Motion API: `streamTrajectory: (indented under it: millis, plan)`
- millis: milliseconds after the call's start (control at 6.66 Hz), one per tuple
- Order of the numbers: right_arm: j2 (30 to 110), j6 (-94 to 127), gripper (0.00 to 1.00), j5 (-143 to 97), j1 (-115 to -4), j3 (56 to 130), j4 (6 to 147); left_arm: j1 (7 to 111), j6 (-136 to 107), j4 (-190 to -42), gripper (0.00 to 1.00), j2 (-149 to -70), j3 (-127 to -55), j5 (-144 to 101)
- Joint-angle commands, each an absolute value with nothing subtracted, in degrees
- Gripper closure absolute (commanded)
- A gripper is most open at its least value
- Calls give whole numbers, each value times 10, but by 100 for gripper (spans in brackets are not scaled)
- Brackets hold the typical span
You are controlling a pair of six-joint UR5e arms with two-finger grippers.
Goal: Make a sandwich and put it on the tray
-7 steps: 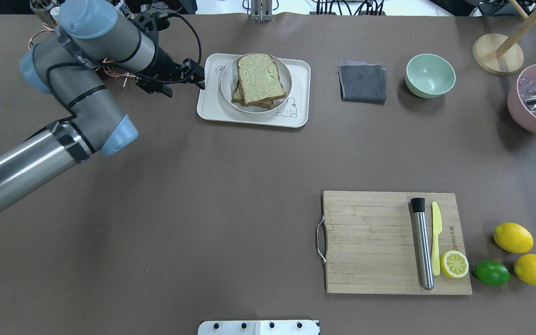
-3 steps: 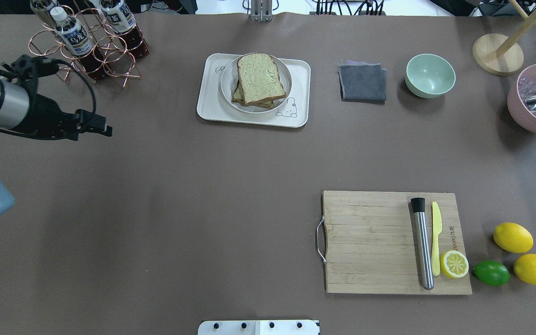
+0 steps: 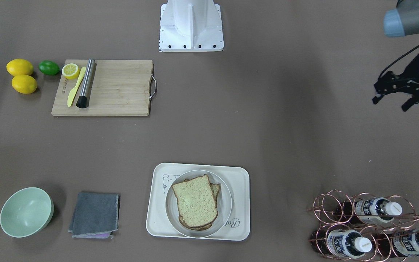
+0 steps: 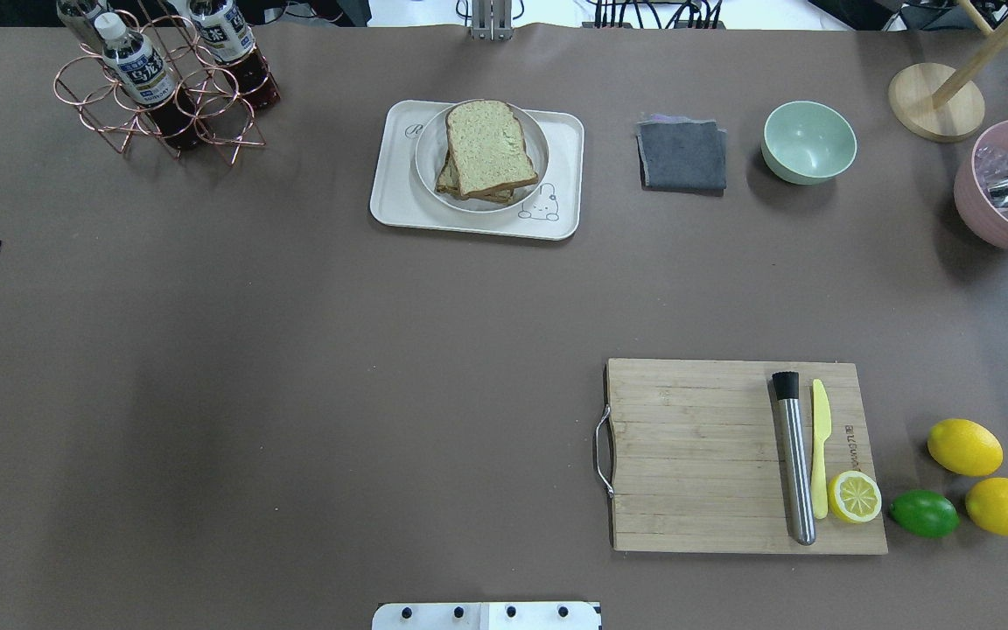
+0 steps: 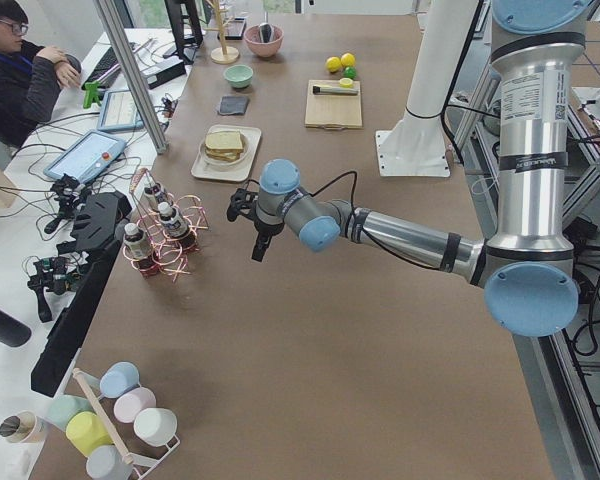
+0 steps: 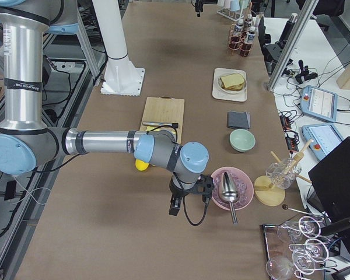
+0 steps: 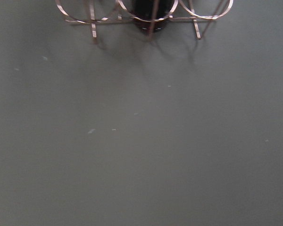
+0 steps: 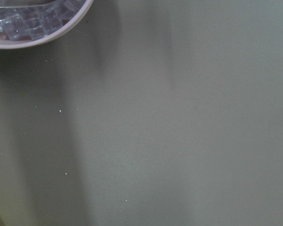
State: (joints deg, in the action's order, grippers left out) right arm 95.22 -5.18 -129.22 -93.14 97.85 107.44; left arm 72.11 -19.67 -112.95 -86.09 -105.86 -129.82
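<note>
The sandwich (image 4: pixel 488 147) sits on a round white plate (image 4: pixel 425 162) that rests inside the tray (image 4: pixel 392 206), at 12 o'clock on the counter (image 4: pixel 381 367) in the overhead view. 2 bread slices show, the top one skewed over the lower one; whatever lies between them is hidden. A grey cloth (image 4: pixel 683 156) lies at the tray's 3 o'clock, with a green bowl (image 4: pixel 808 142) just past it. A copper bottle rack (image 4: pixel 158 96) stands at the tray's 9 o'clock, well apart. A wooden cutting board (image 4: pixel 696 455) lies toward the tray's 5 o'clock.

The left gripper (image 3: pixel 390 103) hangs over bare counter at the 9 o'clock edge, well apart from the tray, its jaws parted and gripping nothing. The right gripper (image 6: pixel 174 209) hangs near a pink bowl (image 6: pixel 245 200) at the counter's 3 o'clock end. It shows only from the side, but its jaws are wide open.
</note>
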Motion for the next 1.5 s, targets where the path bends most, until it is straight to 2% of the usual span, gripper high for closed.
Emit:
streamTrajectory:
  millis: [0,300,451,601,1352]
  plan:
    - [953,-51,0,-1293,-932,961,1047,840,46,-926,2,-898,-1059,-1309]
    - [953,-52,0,-1293,-932,960,1035,878,178,-805,2,-914,-1036,-1300]
    - [953,-51,0,-1293,-931,960,1032,884,183,-809,2,-871,-982,-1306]
    - [953,-52,0,-1293,-932,960,1032,891,184,-809,2,-868,-961,-1306]
    - [953,-53,0,-1293,-931,965,1031,923,182,-814,2,-868,-966,-1306]
